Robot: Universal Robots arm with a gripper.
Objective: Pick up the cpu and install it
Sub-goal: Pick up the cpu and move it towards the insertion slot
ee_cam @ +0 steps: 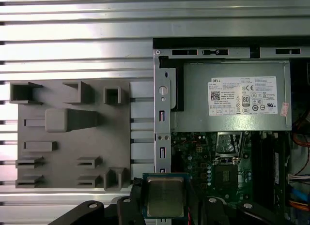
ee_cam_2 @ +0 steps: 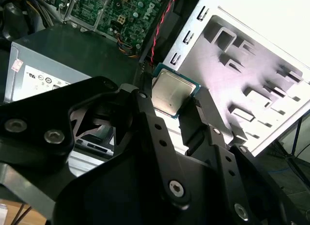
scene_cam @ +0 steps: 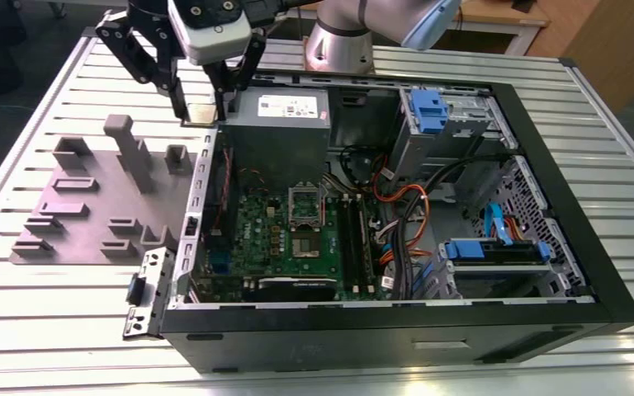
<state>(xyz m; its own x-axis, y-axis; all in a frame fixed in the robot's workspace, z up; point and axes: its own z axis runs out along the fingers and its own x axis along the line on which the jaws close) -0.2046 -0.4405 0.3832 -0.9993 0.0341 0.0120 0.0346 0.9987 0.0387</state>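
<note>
One slatted metal desk (scene_cam: 42,107) carries everything you are working with. A grey tray (scene_cam: 86,206) of moulded slots lies on the exterior view's left. Just beside it, a black case (scene_cam: 405,346) lies on its side with the panel off. Beyond the desk's far corner on the exterior view's right you can see a wooden cabinet (scene_cam: 614,41), with dark floor around the desk. Inside the case, the power supply (scene_cam: 278,124) sits at the far end, with the green motherboard (scene_cam: 257,227) on the near side of it. Orange and black cables (scene_cam: 399,206) run across to the blue-tabbed drive bays on the exterior view's right. Your arm (scene_cam: 339,37) rises from the desk behind the case and reaches toward the exterior view's left. Its hand (scene_cam: 201,107) points down, hanging over the case's far wall where that wall meets the tray side. The hand is clamped on the cpu (ee_cam_2: 173,96). In both wrist views the black fingers (ee_cam_2: 150,133) press on two opposite edges of the chip, whose silvery top faces the cameras. The cpu is up in the air, touching nothing but the fingers. In the first wrist view it hangs in front of the case's perforated side wall. The socket (ee_cam: 225,177) on the motherboard is well apart from it, and the power supply lies off to one side.
</note>
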